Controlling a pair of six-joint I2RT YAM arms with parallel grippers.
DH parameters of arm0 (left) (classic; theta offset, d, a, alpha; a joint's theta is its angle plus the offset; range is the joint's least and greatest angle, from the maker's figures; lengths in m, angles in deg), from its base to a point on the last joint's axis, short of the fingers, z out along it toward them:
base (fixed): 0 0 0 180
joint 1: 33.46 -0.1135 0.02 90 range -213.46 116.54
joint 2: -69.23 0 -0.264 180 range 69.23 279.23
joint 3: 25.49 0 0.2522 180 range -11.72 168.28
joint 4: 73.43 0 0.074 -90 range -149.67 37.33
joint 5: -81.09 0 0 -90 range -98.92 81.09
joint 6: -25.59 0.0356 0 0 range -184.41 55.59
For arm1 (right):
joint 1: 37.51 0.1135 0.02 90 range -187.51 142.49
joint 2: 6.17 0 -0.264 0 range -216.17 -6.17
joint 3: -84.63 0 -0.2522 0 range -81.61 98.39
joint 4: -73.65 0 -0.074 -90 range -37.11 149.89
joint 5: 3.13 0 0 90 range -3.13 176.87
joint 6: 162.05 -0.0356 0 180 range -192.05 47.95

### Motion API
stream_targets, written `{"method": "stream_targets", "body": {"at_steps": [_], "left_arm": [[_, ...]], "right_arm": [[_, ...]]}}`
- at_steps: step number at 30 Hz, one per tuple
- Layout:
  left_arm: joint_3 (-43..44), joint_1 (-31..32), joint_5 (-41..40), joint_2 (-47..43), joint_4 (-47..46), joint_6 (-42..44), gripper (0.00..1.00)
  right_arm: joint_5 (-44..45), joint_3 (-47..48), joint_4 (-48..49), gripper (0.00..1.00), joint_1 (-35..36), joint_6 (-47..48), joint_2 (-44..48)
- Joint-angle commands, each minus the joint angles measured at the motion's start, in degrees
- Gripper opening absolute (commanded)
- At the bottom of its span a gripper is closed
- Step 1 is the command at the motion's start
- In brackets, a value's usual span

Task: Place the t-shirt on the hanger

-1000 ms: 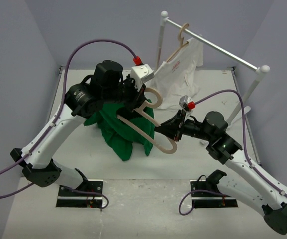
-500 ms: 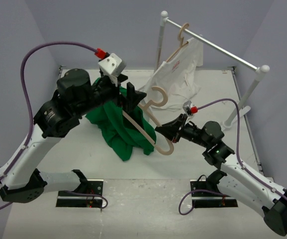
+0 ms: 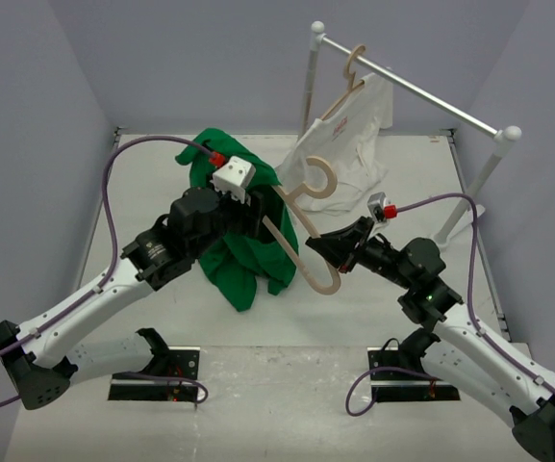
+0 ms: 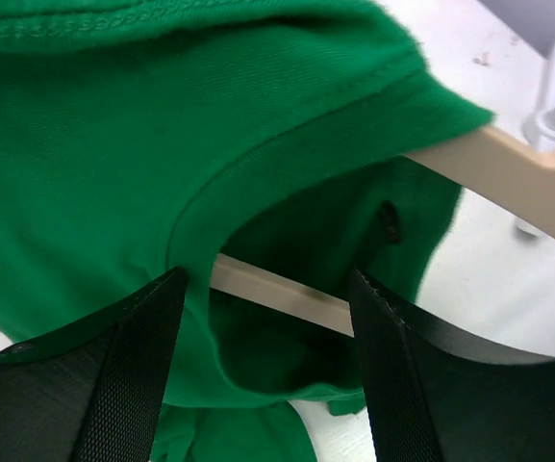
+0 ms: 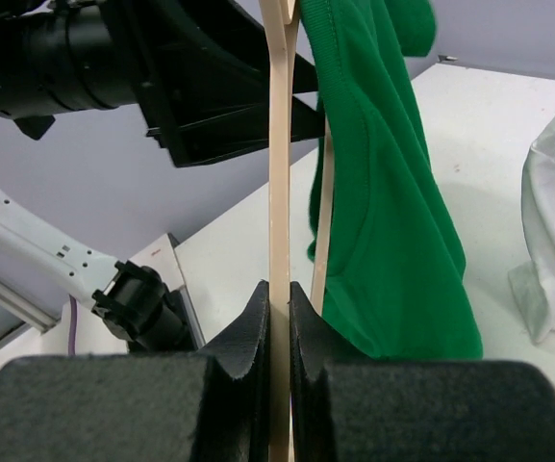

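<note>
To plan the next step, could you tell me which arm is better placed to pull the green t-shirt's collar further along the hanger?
Probably left: the left gripper is open at the collar of the t-shirt, while the right gripper is clamped on the hanger, steadying it.

The t-shirt (image 3: 237, 265) is plain emerald green with no print, its collar the same green. The hanger (image 3: 301, 258) through it is pale natural wood. Behind the hanger, a garment (image 3: 354, 144) is white with small red print, on a matching pale wooden second hanger (image 3: 342, 98) over a silvery rail (image 3: 421, 89) with white posts. The left tool (image 4: 267, 281) and right tool (image 5: 279, 300) are black. The left arm (image 3: 85, 308) and right arm (image 3: 489, 356) are white with black joints, trailing purple cables (image 3: 147, 141) with red ends. Under the hanger the bench (image 3: 152, 183) is off-white, and the walls (image 3: 210, 58) are pale lilac-grey.
</note>
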Motion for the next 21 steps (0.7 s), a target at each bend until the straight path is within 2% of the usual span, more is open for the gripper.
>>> {"method": "stream_targets", "body": {"at_steps": [1,6,10,12,16,17,18,21], "left_arm": [[1.6,0.2,-9.6,1.0,-7.7,1.6,0.66],[2.2,0.2,-14.3,1.5,-8.0,2.0,0.56],[2.0,0.2,-14.2,-0.1,-7.9,1.9,0.64],[2.0,0.2,-13.5,-0.3,-7.9,2.1,0.65],[2.2,0.2,-10.6,-0.1,-8.3,3.0,0.44],[2.3,0.2,-10.1,0.0,-8.5,3.2,0.34],[2.5,0.2,-9.2,0.0,-8.7,3.4,0.20],[2.9,0.2,-7.0,0.3,-8.7,3.7,0.01]], "right_arm": [[-2.1,5.2,1.6,0.00,0.1,-0.6,2.2],[-3.2,6.1,-0.1,0.00,0.1,-0.7,2.3],[-2.3,6.4,-1.0,0.00,0.1,-0.5,0.7],[-3.0,6.5,-0.6,0.00,0.1,-0.9,-0.2],[-3.7,7.5,-1.0,0.00,0.1,-1.4,-2.7],[-3.8,7.7,-1.1,0.00,0.1,-1.4,-3.1],[-3.7,7.9,-1.2,0.00,0.0,-1.4,-3.5],[-2.6,8.2,-2.0,0.00,0.0,-1.0,-4.2]]}}
